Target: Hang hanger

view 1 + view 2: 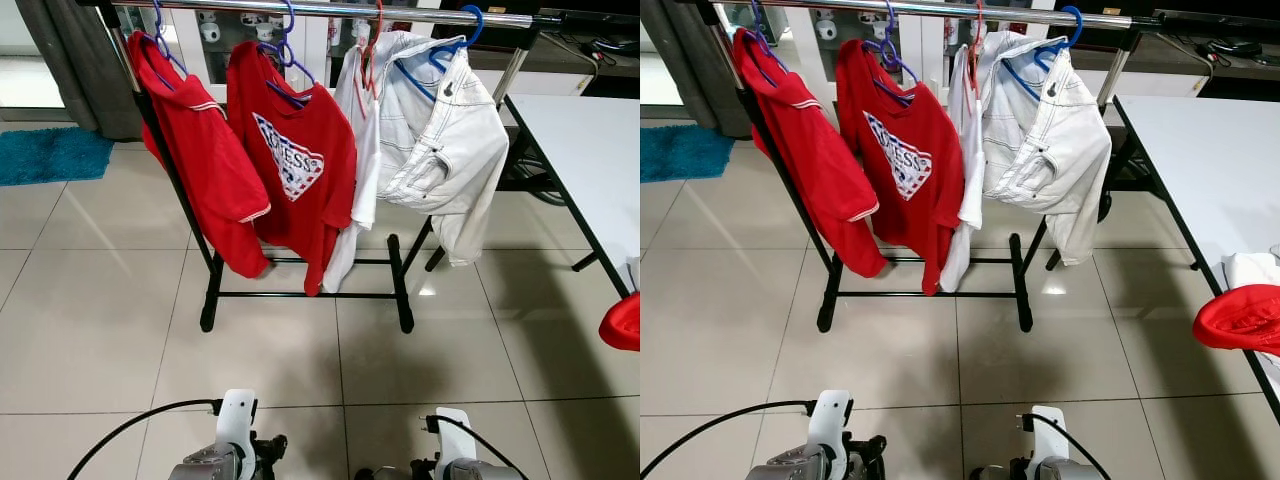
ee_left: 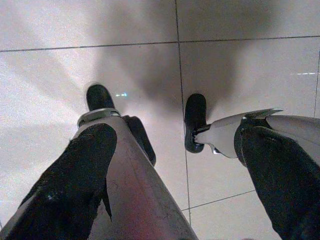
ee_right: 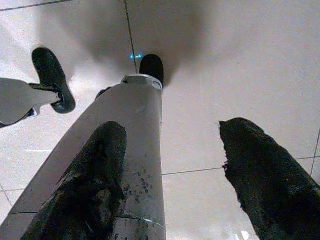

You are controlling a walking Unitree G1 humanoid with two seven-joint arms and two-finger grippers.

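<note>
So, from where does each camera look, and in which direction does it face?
Left eye view: on the head, facing forward and down at the clothes rack; both wrists at the bottom edge.
Right eye view: same head, same rack, plus the white table.
Left wrist view: along the open left gripper, at floor tiles and the robot's legs.
Right wrist view: along the open right gripper, at the same floor.

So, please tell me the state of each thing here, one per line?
Left hand: open, empty, pointing at the floor.
Right hand: open, empty.
Red polo: hung on rail.
Red printed T-shirt: hung.
White jacket: hung, blue hanger.
Red garment: lying on table.
</note>
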